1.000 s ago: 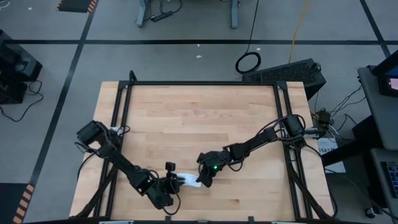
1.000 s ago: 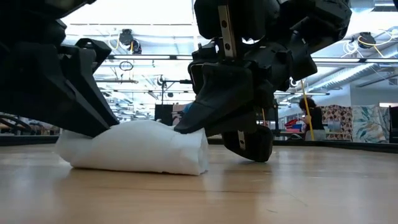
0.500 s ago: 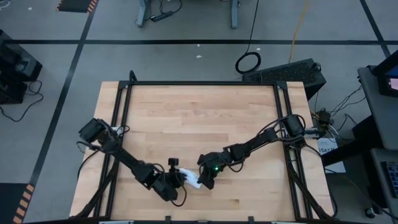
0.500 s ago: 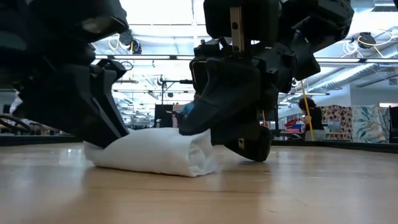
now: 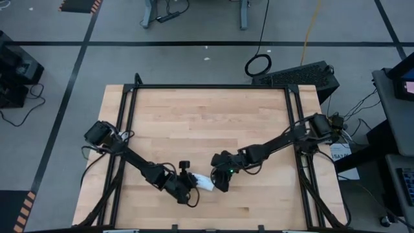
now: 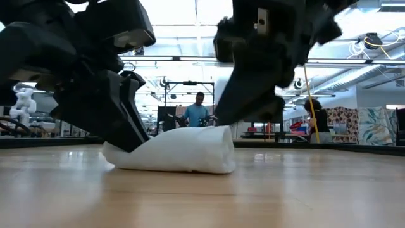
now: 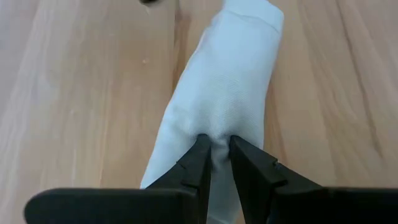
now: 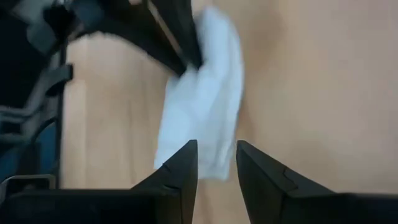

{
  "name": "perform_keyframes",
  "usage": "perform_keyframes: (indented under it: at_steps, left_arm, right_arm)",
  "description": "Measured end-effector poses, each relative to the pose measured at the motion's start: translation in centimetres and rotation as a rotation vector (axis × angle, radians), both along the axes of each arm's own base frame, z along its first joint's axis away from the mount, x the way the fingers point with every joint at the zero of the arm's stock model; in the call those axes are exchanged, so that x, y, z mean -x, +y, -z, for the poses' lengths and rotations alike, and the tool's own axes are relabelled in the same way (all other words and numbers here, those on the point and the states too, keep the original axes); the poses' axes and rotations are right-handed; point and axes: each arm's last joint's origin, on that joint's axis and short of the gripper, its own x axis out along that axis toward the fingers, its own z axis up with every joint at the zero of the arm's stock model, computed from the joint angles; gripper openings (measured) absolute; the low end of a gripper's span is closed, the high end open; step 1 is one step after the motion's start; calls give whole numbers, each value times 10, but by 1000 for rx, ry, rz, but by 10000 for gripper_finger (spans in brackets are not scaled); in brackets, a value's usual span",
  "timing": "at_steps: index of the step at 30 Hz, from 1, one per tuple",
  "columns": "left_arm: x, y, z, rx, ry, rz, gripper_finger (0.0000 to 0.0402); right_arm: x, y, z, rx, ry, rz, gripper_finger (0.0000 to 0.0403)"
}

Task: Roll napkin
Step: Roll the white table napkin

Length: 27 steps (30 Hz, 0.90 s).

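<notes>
The white napkin [image 5: 204, 182] lies as a short, loose roll on the wooden table near its front edge; it also shows in the low view [image 6: 177, 151]. My left gripper [image 7: 216, 149] comes at the roll from the table's left and is shut on its cloth. My right gripper [image 8: 216, 158] is open and hovers just over the roll's right end [image 6: 221, 136], fingers pointing down at a slant. The right wrist view shows the napkin [image 8: 205, 106] beyond its fingers. My left gripper pinches a small raised fold of cloth [image 7: 216, 127] on top of the roll, toward its left end, between its two fingertips. The fingers slant down from the table's left and lie along the roll. The roll rests on the table, slack. I cannot tell whether my right gripper touches the napkin.
A black metal frame [image 5: 207, 86] runs along the table's far edge and both sides. Bare wood [image 5: 207, 123] stretches behind the napkin. Past the far edge the low view shows a person [image 6: 199, 111] standing in the room.
My left gripper has moved toward the table's right edge, sliding the napkin roll that way along the table. My right gripper, which lay low on the roll's right end, has risen off it and drawn back toward the right.
</notes>
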Motion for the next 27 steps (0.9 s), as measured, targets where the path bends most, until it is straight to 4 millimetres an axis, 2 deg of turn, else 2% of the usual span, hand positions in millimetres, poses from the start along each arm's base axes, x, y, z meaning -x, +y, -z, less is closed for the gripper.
perform_keyframes:
  at_steps: [3,6,10,14,21,24,27]
  left_arm:
    - [-3,4,0,30,-5,-22,67]
    - [-6,8,-1,52,-9,-57,67]
    - [-9,12,-1,66,-16,-79,67]
    - [-11,13,-1,89,-27,-76,67]
    - [-14,15,-2,113,-26,-64,67]
    - [-14,15,-2,120,-23,-59,67]
    - [-13,14,-2,133,-13,-46,67]
  right_arm:
    - [2,16,-13,124,-131,-10,95]
    - [3,41,-16,240,-278,40,84]
    - [6,71,3,358,-366,122,49]
    - [10,88,26,462,-392,159,7]
    - [-1,82,49,511,-438,211,4]
    - [-6,74,66,483,-389,220,2]
    - [-8,71,75,438,-379,264,2]
